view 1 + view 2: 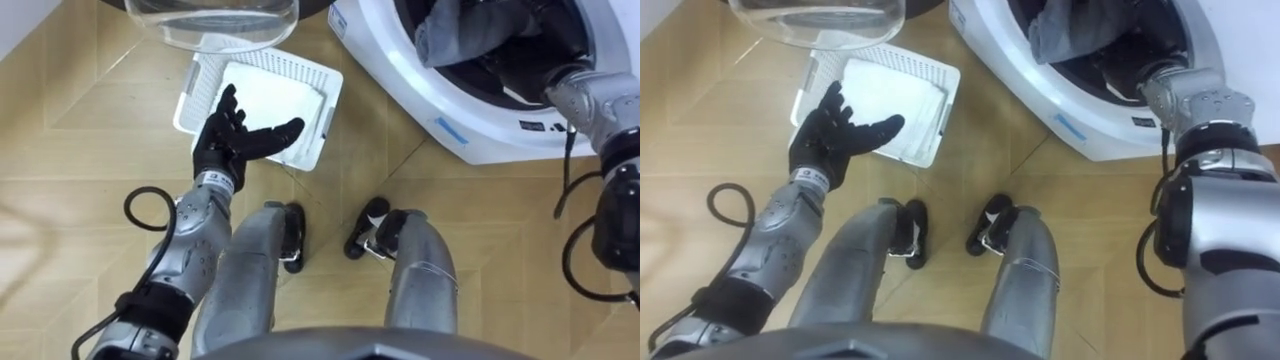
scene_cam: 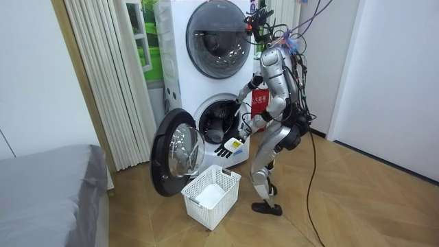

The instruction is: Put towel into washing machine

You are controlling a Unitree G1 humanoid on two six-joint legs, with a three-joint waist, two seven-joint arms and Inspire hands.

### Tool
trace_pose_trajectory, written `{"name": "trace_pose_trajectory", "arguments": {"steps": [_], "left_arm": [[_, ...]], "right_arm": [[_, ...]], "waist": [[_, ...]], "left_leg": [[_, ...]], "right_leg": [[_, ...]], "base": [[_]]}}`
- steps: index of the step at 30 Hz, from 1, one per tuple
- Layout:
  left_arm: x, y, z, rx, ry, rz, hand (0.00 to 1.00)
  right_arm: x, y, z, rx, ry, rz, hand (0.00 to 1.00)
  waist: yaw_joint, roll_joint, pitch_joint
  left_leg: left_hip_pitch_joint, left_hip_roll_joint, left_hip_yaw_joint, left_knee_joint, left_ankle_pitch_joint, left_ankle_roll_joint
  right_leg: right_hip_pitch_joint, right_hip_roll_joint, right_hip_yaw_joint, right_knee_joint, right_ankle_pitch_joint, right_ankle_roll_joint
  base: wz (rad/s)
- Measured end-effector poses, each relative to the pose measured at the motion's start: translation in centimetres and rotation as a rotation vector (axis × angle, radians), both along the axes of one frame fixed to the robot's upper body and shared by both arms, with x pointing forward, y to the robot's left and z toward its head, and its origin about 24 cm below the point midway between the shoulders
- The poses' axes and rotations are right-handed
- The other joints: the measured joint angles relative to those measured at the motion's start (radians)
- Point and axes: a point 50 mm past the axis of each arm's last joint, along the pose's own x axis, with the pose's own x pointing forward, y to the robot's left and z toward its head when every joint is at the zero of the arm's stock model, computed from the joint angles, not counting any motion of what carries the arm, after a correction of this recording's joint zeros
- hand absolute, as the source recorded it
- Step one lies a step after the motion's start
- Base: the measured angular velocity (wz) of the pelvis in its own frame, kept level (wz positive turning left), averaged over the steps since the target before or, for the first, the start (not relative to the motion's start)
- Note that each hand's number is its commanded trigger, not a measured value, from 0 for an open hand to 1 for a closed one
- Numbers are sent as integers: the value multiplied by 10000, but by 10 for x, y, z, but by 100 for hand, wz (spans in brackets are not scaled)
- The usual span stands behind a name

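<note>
While the robot stands directly before the white front-loading washing machine (image 1: pixel 400 75), knees bent in the room view, its right arm (image 1: pixel 590 100) reaches into the machine's open lower drum. The right hand lies inside the drum, so whether its fingers are open or closed cannot be told. A crumpled grey towel (image 1: pixel 450 35) sits inside the drum in the lower part of the mouth, beside the right arm; contact between towel and hand cannot be judged. The machine's round glass door (image 1: pixel 215 20) stands swung out to the robot's left. On the herringbone wooden floor (image 1: pixel 90 150) in front of the machine, just beside the open door, rests a white perforated plastic basket (image 1: pixel 190 95) holding a flat white item (image 1: pixel 275 100). The black left hand (image 1: pixel 240 135) hovers above the basket, fingers spread and straight, holding nothing.
</note>
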Motion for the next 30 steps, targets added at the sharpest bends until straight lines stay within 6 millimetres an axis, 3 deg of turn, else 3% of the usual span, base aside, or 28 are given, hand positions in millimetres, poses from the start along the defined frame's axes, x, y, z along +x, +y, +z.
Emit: {"name": "trace_pose_trajectory", "arguments": {"steps": [8, 12, 14, 18, 21, 24, 27, 30], "left_arm": [[7, -4, 4, -122, -233, -322, 0], [10, -6, 3, -97, -204, -523, 0], [7, -3, -3, 8, 123, -558, 0], [8, 5, -5, 424, 155, -724, 0], [5, 15, -16, 1074, 652, -867, 0], [-6, 22, -29, 1535, 1250, -908, 0], [-24, 36, -43, 2174, 1907, -987, 0], [-45, 53, -57, 2650, 2705, -775, 0]], "right_arm": [[-6, -3, -8, -325, 278, -42, 0], [-15, -6, -20, -498, 424, -134, 0], [-23, -7, -31, -778, 626, -105, 0], [-41, -8, -54, -1079, 672, -231, 0], [-60, -5, -76, -1685, 894, 243, 0], [-91, -9, -101, -2791, 1738, 879, 0], [-129, -16, -124, -3767, 2612, 1261, 0], [-170, -20, -145, -4135, 3631, 1306, 0]], "waist": [[28, 300, -11], [237, 454, 1], [242, 611, -8], [276, 659, -20], [280, 773, -64], [286, 973, -173], [265, 1125, -323], [113, 1181, -366]], "left_leg": [[407, 110, 47, -282, 1, 33], [873, 261, 168, -580, 0, 34], [1378, 264, 223, -913, 0, 33], [1938, 334, 266, -1253, -14, -2], [2440, 539, 348, -1582, -40, -67], [3086, 664, 395, -2082, -12, -132], [3843, 772, 729, -2694, 9, -169], [4562, 779, 945, -3256, 57, -248]], "right_leg": [[529, 76, -227, -468, 100, 49], [1006, 333, -205, -859, 204, 118], [1474, 416, -163, -1113, 227, 155], [1958, 793, 314, -1560, 301, 277], [2529, 1147, 368, -2174, 515, 338], [3275, 1480, 416, -3026, 778, 411], [3903, 1752, 596, -3753, 1065, 436], [4478, 1870, 603, -4231, 1137, 438]], "base": [[0], [-7], [0], [-8], [-24], [-19], [-39], [-25]]}}
